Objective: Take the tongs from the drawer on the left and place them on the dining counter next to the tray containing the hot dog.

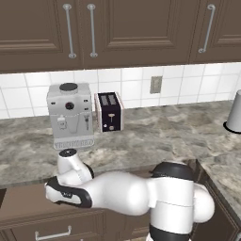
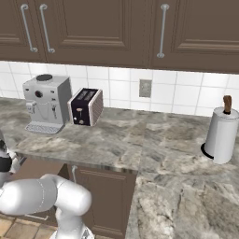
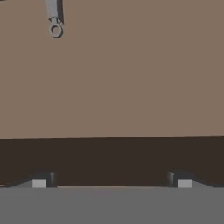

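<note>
We are holding our gripper wide apart over the drawer, the tongs lying at its far corner.

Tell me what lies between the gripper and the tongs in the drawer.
Nothing: in the hand view, bare drawer floor separates the open gripper from the tongs.

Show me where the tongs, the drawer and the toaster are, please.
tongs (image 3: 54, 19): hand view, ring end of the grey handle, at the top edge.
drawer (image 3: 131, 78): hand view, bare brown floor inside.
toaster (image 1: 109, 113): left base view, dark front face.
</note>
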